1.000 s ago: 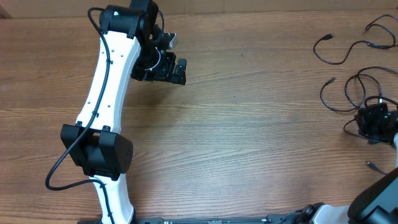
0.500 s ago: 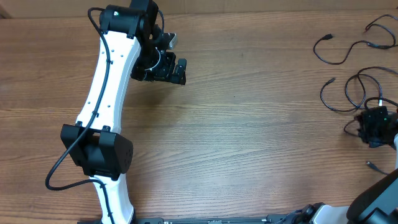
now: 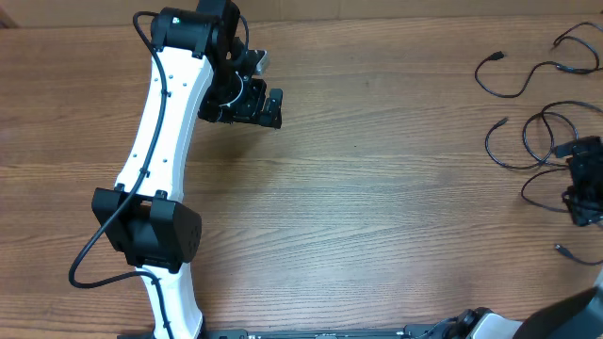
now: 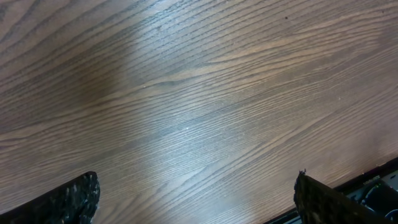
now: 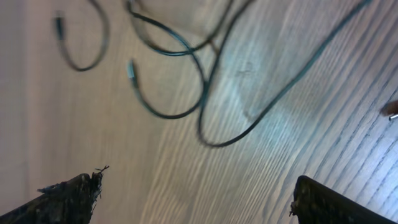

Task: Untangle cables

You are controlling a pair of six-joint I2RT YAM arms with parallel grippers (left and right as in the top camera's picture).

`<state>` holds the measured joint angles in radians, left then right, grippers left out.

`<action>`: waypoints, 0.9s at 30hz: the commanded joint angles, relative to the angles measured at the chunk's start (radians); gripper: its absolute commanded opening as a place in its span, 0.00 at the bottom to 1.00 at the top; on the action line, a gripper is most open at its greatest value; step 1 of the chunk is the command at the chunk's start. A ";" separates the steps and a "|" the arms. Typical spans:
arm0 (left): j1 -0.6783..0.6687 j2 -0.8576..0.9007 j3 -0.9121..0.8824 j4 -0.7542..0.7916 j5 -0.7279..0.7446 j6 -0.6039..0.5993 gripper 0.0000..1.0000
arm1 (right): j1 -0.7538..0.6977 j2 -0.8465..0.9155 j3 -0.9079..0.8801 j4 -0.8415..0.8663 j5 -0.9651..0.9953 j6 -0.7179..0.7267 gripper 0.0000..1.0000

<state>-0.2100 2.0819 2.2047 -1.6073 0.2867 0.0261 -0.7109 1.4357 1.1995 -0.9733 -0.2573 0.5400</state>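
**At the table's right edge: cords loose, both grippers spread**

Over on the left of the wooden table (image 3: 396, 188), the white left arm (image 3: 165, 122) stretches from the near edge toward the far side. A thick black arm cable (image 3: 94, 245) loops off its elbow. The left gripper (image 3: 268, 106) hangs above the wood well apart from the task's things. In its wrist view the two fingers (image 4: 68, 202) stand wide apart, with wood grain showing between them.

All the cables (image 3: 539, 132) lie at the far right. A lone cord (image 3: 513, 85) curls by itself toward the far right corner. Nearer than it, several thin black loops overlap in a loose cluster, each ending in a small plug. One separate plug end (image 3: 565, 251) lies nearer still, close to the right edge.

The right gripper (image 3: 579, 177) sits at the right edge, just beside the near side of that cluster, and one loop runs up to it on its left. Its fingers (image 5: 68, 196) are spread wide and pinch nothing. In the right wrist view, which is blurred, the crossing loops lie on the wood ahead of the fingertips and apart from them. Whether any cord touches the gripper body cannot be told.
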 commanded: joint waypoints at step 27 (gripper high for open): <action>-0.006 -0.002 0.018 0.002 -0.006 0.012 1.00 | 0.661 -0.546 0.029 -0.153 -0.047 -0.254 0.98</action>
<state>-0.2100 2.0819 2.2047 -1.6073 0.2871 0.0261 -0.0952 0.9573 1.2125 -1.1152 -0.3325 0.3054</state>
